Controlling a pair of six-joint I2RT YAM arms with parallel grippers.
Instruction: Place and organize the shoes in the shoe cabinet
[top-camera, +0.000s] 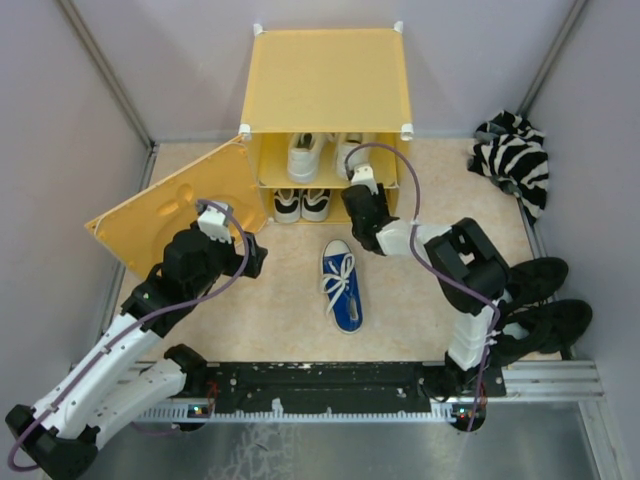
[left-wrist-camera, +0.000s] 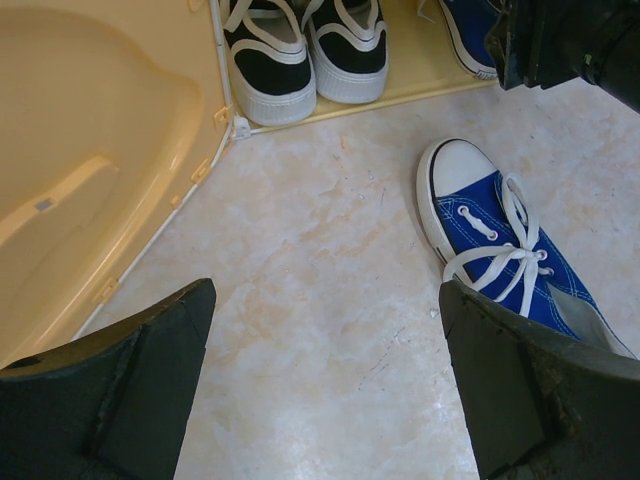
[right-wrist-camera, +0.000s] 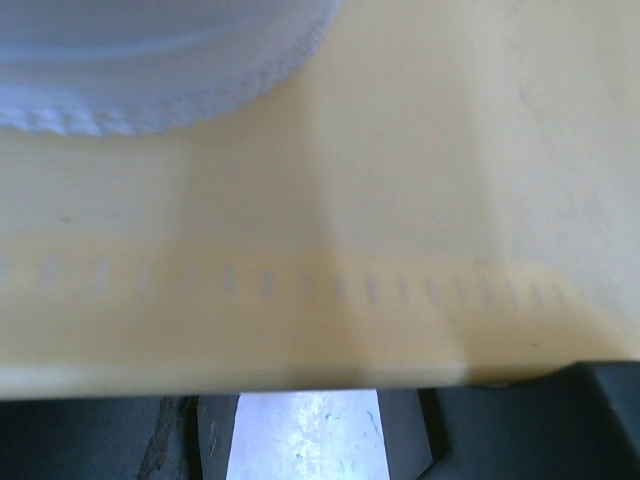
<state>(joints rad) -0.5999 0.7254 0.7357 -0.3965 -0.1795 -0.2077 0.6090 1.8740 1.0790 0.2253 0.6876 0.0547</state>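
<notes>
The yellow shoe cabinet (top-camera: 325, 75) stands at the back with its door (top-camera: 170, 205) swung open to the left. The white pair (top-camera: 308, 155) sits on the inner shelf, and the black-and-white pair (top-camera: 301, 203) (left-wrist-camera: 305, 55) sits below it on the left. One blue shoe (top-camera: 341, 285) (left-wrist-camera: 505, 245) lies on the floor in front. The other blue shoe (left-wrist-camera: 465, 25) is in the lower right compartment, at my right gripper (top-camera: 354, 198) (right-wrist-camera: 305, 440), which is part open at its white rubber. My left gripper (top-camera: 255, 260) (left-wrist-camera: 325, 295) is open and empty over the floor.
An all-black pair (top-camera: 540, 300) lies by the right arm's base. A zebra-striped cloth (top-camera: 515, 160) lies at the back right. The shelf edge (right-wrist-camera: 320, 300) fills the right wrist view. A black rail (top-camera: 330, 385) runs along the near edge.
</notes>
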